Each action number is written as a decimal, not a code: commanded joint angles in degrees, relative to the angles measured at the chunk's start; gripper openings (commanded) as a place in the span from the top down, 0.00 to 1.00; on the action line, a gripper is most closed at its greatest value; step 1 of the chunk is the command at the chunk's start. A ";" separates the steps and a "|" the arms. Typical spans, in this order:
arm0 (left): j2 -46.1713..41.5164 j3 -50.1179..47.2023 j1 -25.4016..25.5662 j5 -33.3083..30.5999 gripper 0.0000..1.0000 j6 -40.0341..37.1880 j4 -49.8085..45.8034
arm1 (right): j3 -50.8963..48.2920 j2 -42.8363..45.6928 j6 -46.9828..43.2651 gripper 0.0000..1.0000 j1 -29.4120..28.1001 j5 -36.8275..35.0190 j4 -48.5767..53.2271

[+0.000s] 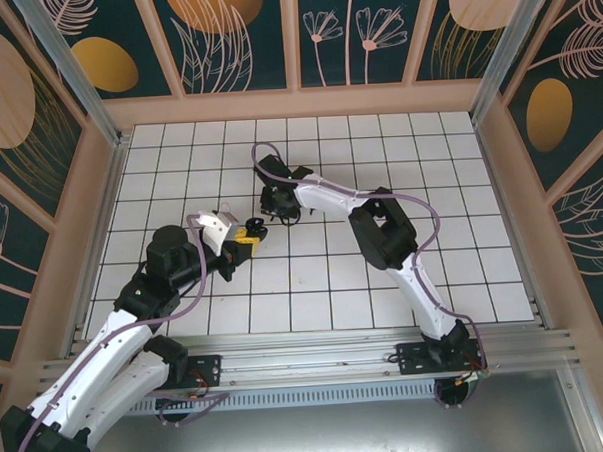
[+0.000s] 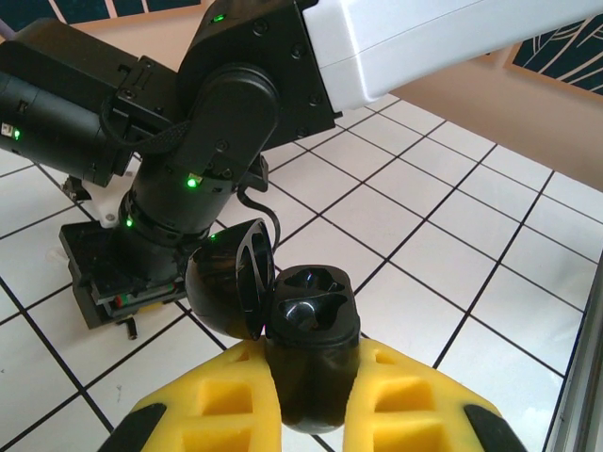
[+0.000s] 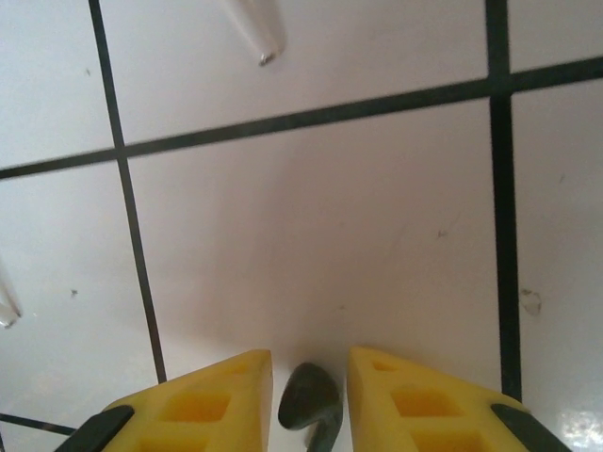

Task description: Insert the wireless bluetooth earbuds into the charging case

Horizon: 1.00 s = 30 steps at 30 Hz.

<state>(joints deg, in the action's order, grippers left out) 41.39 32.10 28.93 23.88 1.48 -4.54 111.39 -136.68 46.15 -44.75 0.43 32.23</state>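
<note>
On a white-tiled surface [image 1: 378, 143] ruled with dark grout, boxed in by teal wall panels [image 1: 243, 38] printed with pale leaves and orange discs and framed in peach trim, two white-and-black arms met near the middle. A metal rail [image 1: 317, 350] ran along the near edge, carrying both bases.

The left jaws were pressed together on the case [image 2: 311, 348], their yellow fingers [image 2: 415, 400] clamping its glossy black body from either side. The case stood upright with its round lid [image 2: 231, 278] swung open to the left and two moulded wells facing up. Whether either well held an earbud could not be told.

The right jaws stood slightly spread, tips down at the surface. Their yellow fingers [image 3: 188, 414] flanked an earbud [image 3: 309, 400], a small dark comma-shaped piece that lay on a tile between them with a thin gap on each side.

The left arm [image 1: 168, 257] reached from the near left corner up and to the right, its wrist raised, carrying the case at its tip. The right arm [image 1: 387, 232] rose from the near right, bent sharply at the elbow and stretched left, its wrist turned downward just beyond the case, near it but apart.
</note>
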 commanded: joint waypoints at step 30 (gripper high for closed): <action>3.74 -1.57 0.17 6.92 1.00 3.99 11.36 | -3.96 18.38 -10.79 0.90 -2.02 -22.57 8.63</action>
<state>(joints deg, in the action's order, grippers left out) 44.10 31.38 28.93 27.70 3.40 0.49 109.49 -126.26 37.12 -45.89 -16.75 40.91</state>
